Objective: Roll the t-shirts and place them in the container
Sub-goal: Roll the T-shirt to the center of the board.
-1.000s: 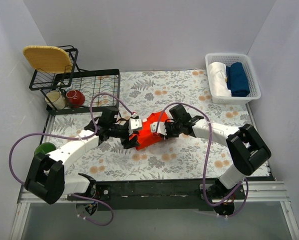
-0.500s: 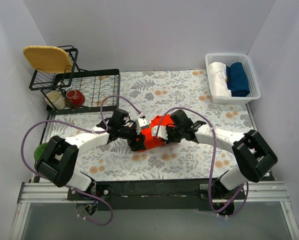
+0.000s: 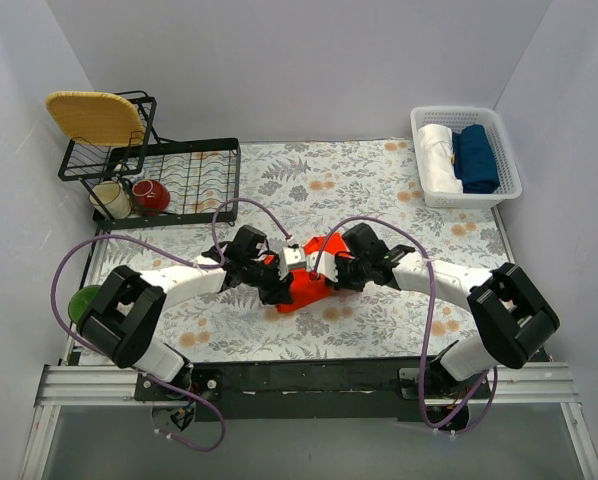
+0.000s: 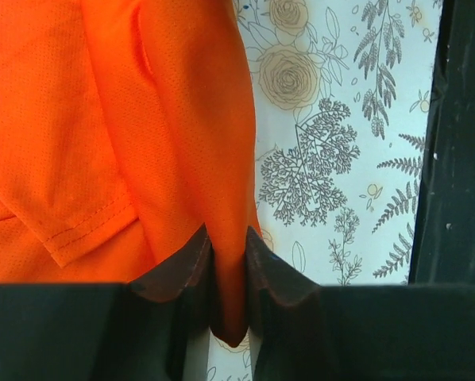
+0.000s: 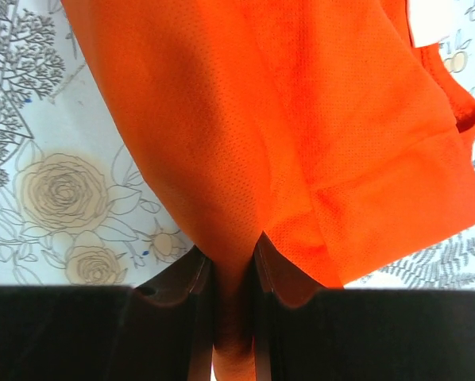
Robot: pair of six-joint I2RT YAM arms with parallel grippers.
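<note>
Fine-mesh knit cloth, matt, with stitched hem: t-shirt. Smooth printed floral sheet, slight sheen: table cover. White moulded plastic lattice: basket. Black coated wire metal: rack. Coarse woven fibre, matt: yellow tray.

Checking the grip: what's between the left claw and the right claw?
The orange t-shirt, pinched by left claw and right claw, in the top view.

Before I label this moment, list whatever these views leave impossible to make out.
Top view: the left gripper and right gripper cover much of the orange t-shirt, so how far it is rolled is unclear.
Right wrist view: the white tag is cut off by the top edge.
Top view: the green object is partly behind the left arm.
</note>
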